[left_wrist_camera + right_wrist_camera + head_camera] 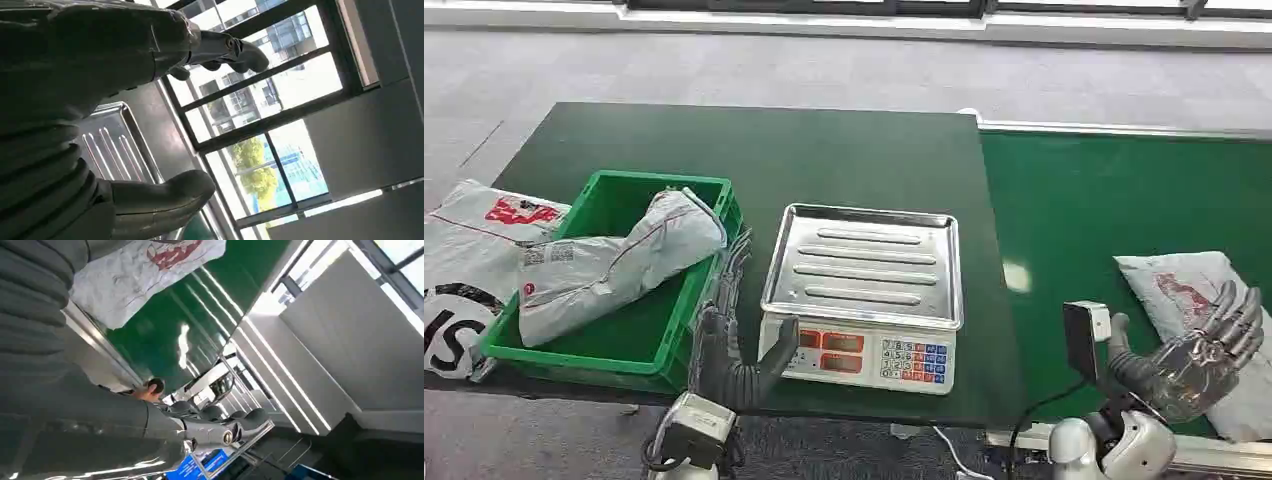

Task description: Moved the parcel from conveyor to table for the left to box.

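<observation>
Reach step: right hand (1199, 355), fingers spread and empty, hovers beside the grey parcel (1189, 290) on the conveyor (1114, 200) — it must next close on the parcel, while the left hand (729, 355) waits open by the scale (864, 290).

Bench (824, 150): dark green top, rectangular. On it, toward its left end, a green crate (639, 340) holding a grey mailer bag (609, 265) that leans against the crate's rim. Just right of the crate, a weighing scale (864, 300) with a bare steel ribbed tray and a front panel of red displays and coloured keys. Over the bench's left edge, a large grey-and-white sack (469, 260) with red and black print. Conveyor (1114, 200): brighter green belt, adjoining the bench's right side, silver-railed. On it, near the right end, one white parcel (1199, 290) with red print, lying flat.
</observation>
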Robot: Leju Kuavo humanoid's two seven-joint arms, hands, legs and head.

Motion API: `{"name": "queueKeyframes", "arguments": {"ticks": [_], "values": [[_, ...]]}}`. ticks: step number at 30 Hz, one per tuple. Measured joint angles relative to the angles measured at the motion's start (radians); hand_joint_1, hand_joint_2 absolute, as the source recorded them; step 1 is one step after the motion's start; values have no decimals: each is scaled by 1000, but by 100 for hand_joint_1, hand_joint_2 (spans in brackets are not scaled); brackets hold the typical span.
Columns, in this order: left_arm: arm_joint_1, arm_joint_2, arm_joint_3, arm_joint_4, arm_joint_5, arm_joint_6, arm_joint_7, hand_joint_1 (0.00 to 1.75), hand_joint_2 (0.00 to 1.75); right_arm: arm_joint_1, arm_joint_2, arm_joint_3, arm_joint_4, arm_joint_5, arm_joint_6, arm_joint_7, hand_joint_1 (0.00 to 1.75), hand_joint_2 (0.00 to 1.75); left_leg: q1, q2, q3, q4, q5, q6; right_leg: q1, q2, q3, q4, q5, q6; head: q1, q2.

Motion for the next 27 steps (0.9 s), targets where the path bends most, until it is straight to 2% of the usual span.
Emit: {"name": "queueKeyframes", "arguments": {"ticks": [11, 27], "values": [[-5, 11, 0, 3, 17, 10, -3, 0, 175, -118, -117, -43, 250, 82, 18, 97, 0, 175, 0, 0, 0, 0, 0, 0, 0, 0, 0, 0, 0, 0, 0, 0], [-11, 16, 0, 4, 29, 13, -2, 0, 175, -226, -219, -110, 505, 67, 0, 108, 0, 175, 0, -1, 0, 0, 0, 0, 0, 0, 0, 0, 0, 0, 0, 0]]}}
